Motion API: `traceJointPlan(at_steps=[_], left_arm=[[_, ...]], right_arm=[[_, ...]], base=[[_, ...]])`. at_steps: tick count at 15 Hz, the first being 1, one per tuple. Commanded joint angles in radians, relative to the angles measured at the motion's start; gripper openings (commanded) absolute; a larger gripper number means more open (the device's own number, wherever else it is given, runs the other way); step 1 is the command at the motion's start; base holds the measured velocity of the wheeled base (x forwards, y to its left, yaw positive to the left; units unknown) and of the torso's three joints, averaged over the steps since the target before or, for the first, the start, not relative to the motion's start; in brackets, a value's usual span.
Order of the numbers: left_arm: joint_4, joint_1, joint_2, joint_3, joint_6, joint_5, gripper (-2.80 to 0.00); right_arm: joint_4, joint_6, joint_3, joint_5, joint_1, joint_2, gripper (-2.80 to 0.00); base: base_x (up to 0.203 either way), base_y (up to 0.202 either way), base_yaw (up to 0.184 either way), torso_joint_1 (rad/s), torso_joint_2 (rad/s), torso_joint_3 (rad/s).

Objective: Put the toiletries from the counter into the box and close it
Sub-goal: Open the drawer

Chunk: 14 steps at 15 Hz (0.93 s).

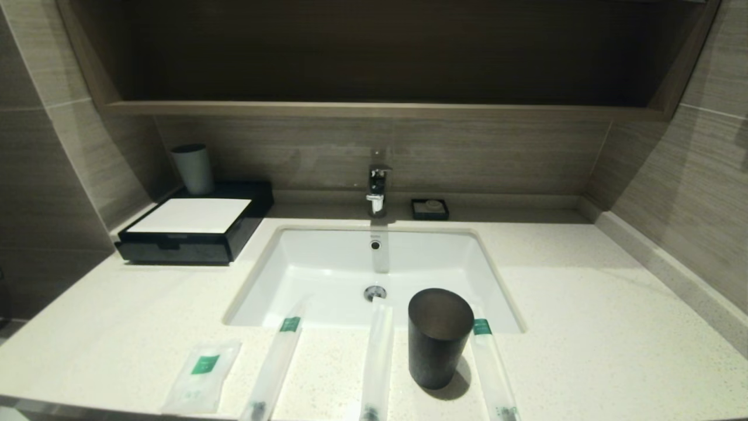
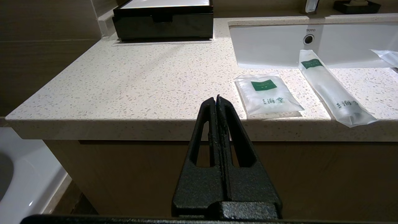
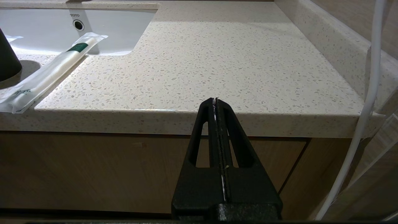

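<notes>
You have 4 sachets lined along the front edge of the counter [image 1: 584, 304]. The short flat sachet [image 1: 202, 377] lies furthest to the robot's left. Beside it, the left long sachet [image 1: 273, 368] and the middle long sachet [image 1: 377, 359] both reach their far ends over the rim of the sink [image 1: 327, 275]. The right long sachet [image 1: 494, 371] lies just past the dark cup [image 1: 438, 336], which stands upright between the middle and right ones. Your box [image 1: 193, 231] sits at the back left corner, well apart from the sachets, its front drawer pushed in, with a grey tumbler [image 1: 193, 168] on the back of its top. A soap dish [image 1: 430, 209] sits beside the tap [image 1: 377, 190]. The left gripper [image 2: 217, 99] hangs before the counter's front edge, jaws pressed together on nothing, near the short flat sachet. The right gripper [image 3: 215, 100] hangs likewise off the edge on the robot's right, jaws closed and empty, apart from the right long sachet.
</notes>
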Motion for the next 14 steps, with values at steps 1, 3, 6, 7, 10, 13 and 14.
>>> traceJointPlan(at_steps=[1, 3, 6, 7, 10, 13, 14], left_arm=[[0.0, 0.002, 0.0, 0.02, 0.0, 0.0, -2.8], [0.0, 0.002, 0.0, 0.02, 0.001, 0.0, -2.8], [0.001, 0.0, 0.0, 0.02, 0.001, 0.0, -2.8], [0.001, 0.001, 0.0, 0.02, 0.004, -0.002, -2.8], [0.0, 0.001, 0.0, 0.02, 0.002, -0.001, -2.8], [0.0, 0.002, 0.0, 0.02, 0.003, 0.0, -2.8], [0.001, 0.002, 0.0, 0.02, 0.003, 0.002, -2.8]], right_arm=[[0.0, -0.001, 0.0, 0.0, 0.0, 0.0, -2.8], [0.0, -0.001, 0.0, 0.0, 0.0, 0.0, -2.8], [0.0, -0.001, 0.0, 0.0, 0.0, 0.0, -2.8], [0.0, -0.001, 0.0, 0.0, 0.0, 0.0, -2.8], [0.0, -0.001, 0.0, 0.0, 0.0, 0.0, -2.8], [0.0, -0.001, 0.0, 0.0, 0.0, 0.0, -2.8], [0.0, -0.001, 0.0, 0.0, 0.0, 0.0, -2.8]], base=[[0.0, 0.0, 0.0, 0.0, 0.0, 0.0], [0.0, 0.0, 0.0, 0.0, 0.0, 0.0], [0.0, 0.0, 0.0, 0.0, 0.0, 0.0], [0.0, 0.0, 0.0, 0.0, 0.0, 0.0], [0.0, 0.0, 0.0, 0.0, 0.0, 0.0], [0.0, 0.0, 0.0, 0.0, 0.0, 0.0], [0.0, 0.0, 0.0, 0.0, 0.0, 0.0]])
